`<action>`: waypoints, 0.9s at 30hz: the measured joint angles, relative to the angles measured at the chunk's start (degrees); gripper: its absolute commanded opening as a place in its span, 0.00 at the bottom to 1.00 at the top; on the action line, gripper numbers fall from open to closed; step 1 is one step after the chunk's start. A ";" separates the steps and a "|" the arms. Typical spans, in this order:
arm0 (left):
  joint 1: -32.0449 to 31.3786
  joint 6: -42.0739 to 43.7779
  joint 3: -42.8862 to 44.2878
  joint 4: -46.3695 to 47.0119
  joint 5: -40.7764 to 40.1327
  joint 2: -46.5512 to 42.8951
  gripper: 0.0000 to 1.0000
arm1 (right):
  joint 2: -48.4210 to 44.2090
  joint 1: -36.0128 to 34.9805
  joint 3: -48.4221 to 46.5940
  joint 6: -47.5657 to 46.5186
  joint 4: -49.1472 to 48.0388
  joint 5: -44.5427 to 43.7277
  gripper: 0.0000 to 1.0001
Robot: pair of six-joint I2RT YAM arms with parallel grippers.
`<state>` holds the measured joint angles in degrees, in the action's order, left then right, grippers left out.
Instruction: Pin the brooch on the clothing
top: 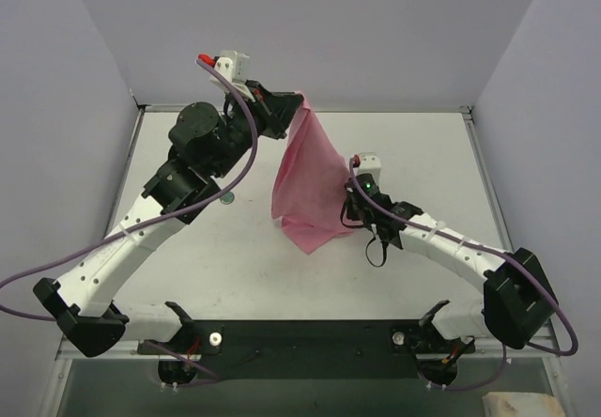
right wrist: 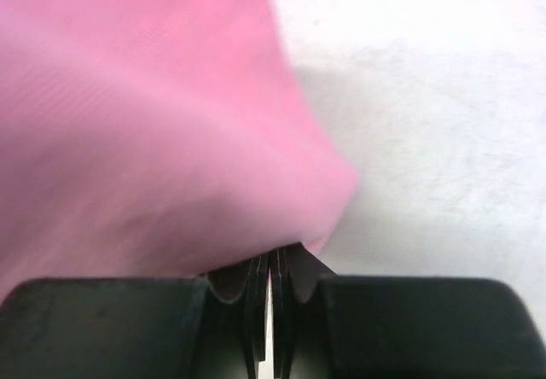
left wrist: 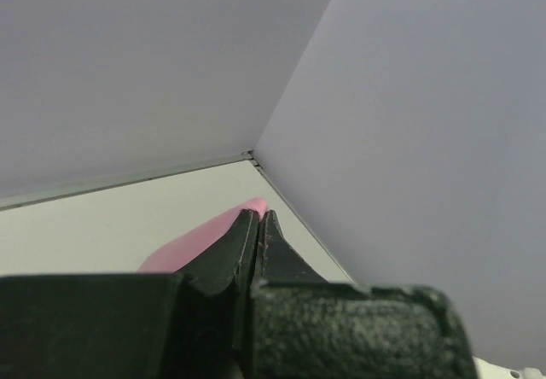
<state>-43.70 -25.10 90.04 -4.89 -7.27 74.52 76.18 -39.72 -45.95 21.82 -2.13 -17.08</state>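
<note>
Pink T-shirt [top: 305, 177] held up: left gripper [top: 295, 105] jaws clamped on top edge, right gripper [top: 346, 213] clamped on lower edge. Brooch [top: 225, 198] lies on table [top: 423, 154].

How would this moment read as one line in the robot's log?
left gripper: shut on T-shirt | right gripper: shut on T-shirt | brooch: on table, unpinned

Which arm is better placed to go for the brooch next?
Probably left. The brooch lies beside the left arm; the hanging shirt stands between it and the right gripper. Both that and the left gripper are shut on the shirt, so either must release first.
</note>
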 measured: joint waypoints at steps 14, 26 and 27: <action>-2.10 -2.73 -4.07 5.16 -0.24 -2.03 0.00 | -4.66 6.75 -1.38 -1.86 -1.29 2.71 0.00; -9.64 -1.97 -4.33 8.20 -3.37 -0.83 0.00 | -22.75 6.93 -2.84 -7.02 2.40 9.07 0.51; -10.34 -1.62 -3.21 8.24 -4.00 0.26 0.00 | -22.95 6.36 -3.02 -6.99 2.49 10.23 0.55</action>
<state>-54.04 -26.72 86.83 3.36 -11.27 74.78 53.23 -33.36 -48.97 14.83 0.36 -6.85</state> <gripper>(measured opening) 0.026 0.396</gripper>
